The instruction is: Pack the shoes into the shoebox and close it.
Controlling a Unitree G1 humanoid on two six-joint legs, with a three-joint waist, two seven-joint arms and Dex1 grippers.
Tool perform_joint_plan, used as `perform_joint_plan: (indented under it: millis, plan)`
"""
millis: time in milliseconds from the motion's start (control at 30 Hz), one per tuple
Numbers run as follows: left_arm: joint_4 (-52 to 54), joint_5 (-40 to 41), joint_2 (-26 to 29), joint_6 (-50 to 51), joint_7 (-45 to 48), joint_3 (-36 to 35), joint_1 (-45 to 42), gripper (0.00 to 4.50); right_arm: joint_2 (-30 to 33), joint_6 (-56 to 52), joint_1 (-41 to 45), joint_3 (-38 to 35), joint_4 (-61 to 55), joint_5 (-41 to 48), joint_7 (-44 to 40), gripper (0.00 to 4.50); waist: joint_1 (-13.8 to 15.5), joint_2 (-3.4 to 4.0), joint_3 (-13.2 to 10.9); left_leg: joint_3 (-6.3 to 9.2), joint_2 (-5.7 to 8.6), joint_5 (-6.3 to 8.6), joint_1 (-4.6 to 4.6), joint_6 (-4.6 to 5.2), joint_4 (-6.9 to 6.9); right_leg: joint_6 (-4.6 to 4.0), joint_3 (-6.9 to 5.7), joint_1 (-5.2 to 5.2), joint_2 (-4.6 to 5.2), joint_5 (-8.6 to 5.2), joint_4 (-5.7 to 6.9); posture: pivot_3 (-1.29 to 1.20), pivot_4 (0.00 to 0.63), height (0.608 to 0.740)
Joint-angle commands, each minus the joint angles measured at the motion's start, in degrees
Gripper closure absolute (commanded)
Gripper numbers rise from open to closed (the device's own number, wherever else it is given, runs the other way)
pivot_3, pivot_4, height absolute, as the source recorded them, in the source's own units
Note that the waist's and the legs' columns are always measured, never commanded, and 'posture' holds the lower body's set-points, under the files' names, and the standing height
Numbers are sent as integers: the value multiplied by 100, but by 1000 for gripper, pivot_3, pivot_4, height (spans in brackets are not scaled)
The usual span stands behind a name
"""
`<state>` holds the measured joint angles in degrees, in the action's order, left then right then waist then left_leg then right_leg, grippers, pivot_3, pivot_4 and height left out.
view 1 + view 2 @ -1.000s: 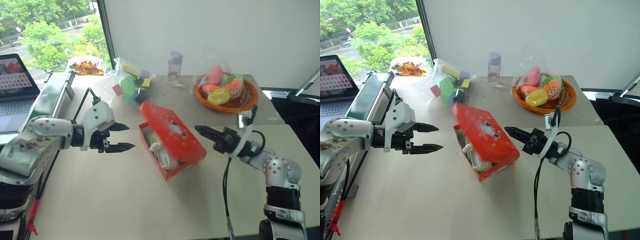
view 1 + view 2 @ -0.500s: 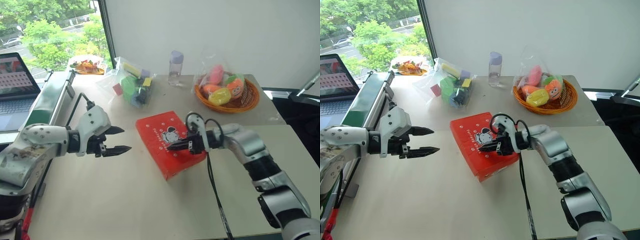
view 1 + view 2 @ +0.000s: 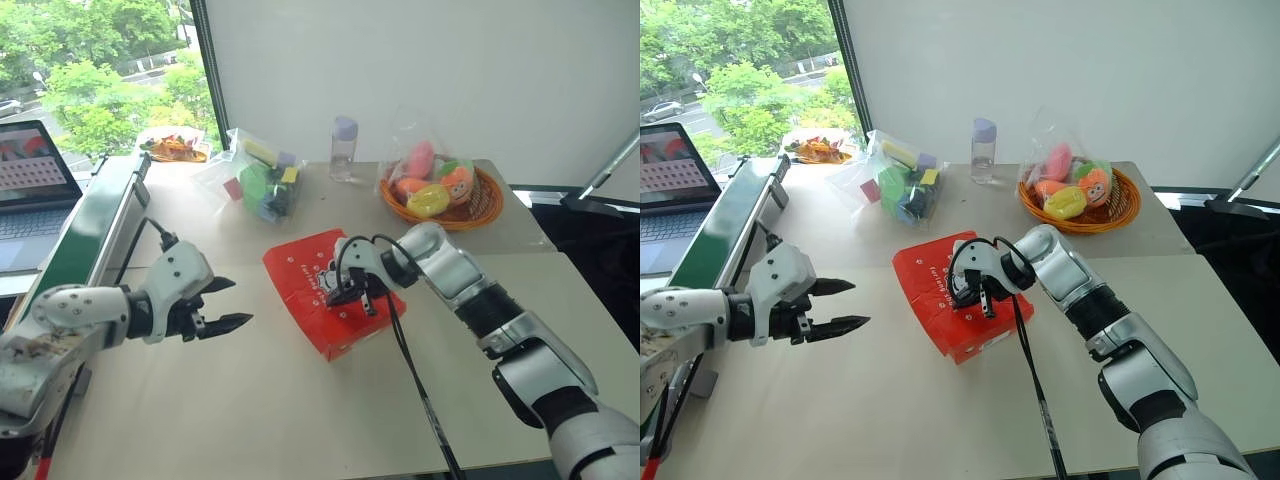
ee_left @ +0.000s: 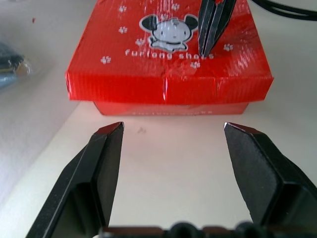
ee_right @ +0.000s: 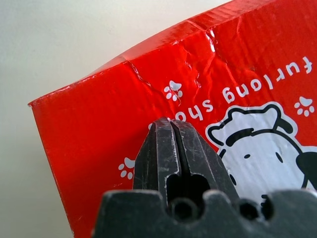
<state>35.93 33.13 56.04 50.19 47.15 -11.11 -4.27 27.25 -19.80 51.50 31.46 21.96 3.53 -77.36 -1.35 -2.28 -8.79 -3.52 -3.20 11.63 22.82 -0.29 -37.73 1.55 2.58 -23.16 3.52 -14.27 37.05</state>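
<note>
Small red cardboard shoebox [image 3: 328, 288] with dotted hinged lid lies flat-closed mid-surface [image 3: 250, 400]. Right claw [image 3: 970, 297], clenched empty, presses its tips on the lid near the cartoon logo, likely seating it. Left claw [image 3: 222, 305] hangs released beside the box, apart, probably ready to steady it

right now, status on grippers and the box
Right gripper shut, tips down on shoebox lid. Left gripper open, off the box. Lid down. Nothing in the way.
</note>
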Motion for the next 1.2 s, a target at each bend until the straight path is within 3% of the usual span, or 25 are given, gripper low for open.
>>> perform_joint_plan:
  millis: [33, 167, 233, 500, 733, 933, 1033, 1200]
  plan:
    - [40, -276, -151, -288, -194, 197, 257, 1069, -4, -683, 1, -152, -60, 247, -437, 4461, 20, 0, 0, -2, -2, 0, 2, 0, 0, -2, 0, -3, 0, 1, 1, 0, 150, 740]
    - [-140, -341, -279, -341, -280, 253, 95, 1069, 17, -1418, 268, -780, -558, 819, -592, 4461, 56, 2, -3, -12, -13, -6, 69, 8, 3, -53, -2, -45, -9, 33, 4, 0, 150, 740]
    - [-175, -345, -295, -337, -286, 246, 59, 1069, 78, -1650, 314, -900, -769, 947, -624, 4461, 57, 4, -5, -18, -18, -31, 133, 46, 2, -17, 0, -112, -16, 58, 14, 0, 150, 740]
    - [-171, -358, -239, -393, -245, 181, 26, 1069, 676, -2250, 452, -1347, -1762, 1575, -956, 4461, 60, 13, -15, -17, -26, -22, 180, 35, 7, -17, -7, -149, -29, 56, 2, 0, 150, 740]
    - [-65, -222, -307, -304, -311, 37, -1, 1069, 1005, -2207, 235, -1483, -2149, 1701, -749, 2329, 59, 12, -16, -18, -27, -22, 180, 34, 4, -16, -9, -149, -29, 55, 1, 0, 150, 740]
    - [-76, -176, -323, -291, -363, 44, -33, 1069, 865, -2093, 159, -1576, -2074, 1631, -314, 386, 49, 11, -16, -19, -27, -23, 180, 34, 0, -16, -7, -149, -28, 56, 1, 0, 150, 740]
    - [-83, -184, -351, -289, -408, 109, -60, 1069, 622, -1831, 344, -1449, -1730, 1354, 21, 386, 39, 11, -16, -19, -29, -23, 179, 34, 1, -16, -7, -149, -30, 56, 1, 0, 150, 740]
    - [-13, -165, -371, -241, -470, 113, -58, 1069, 299, -514, 428, -975, -925, 576, 220, 386, 49, 11, -17, -20, -30, -23, 180, 34, 0, -17, -7, -150, -33, 56, 2, 0, 150, 740]
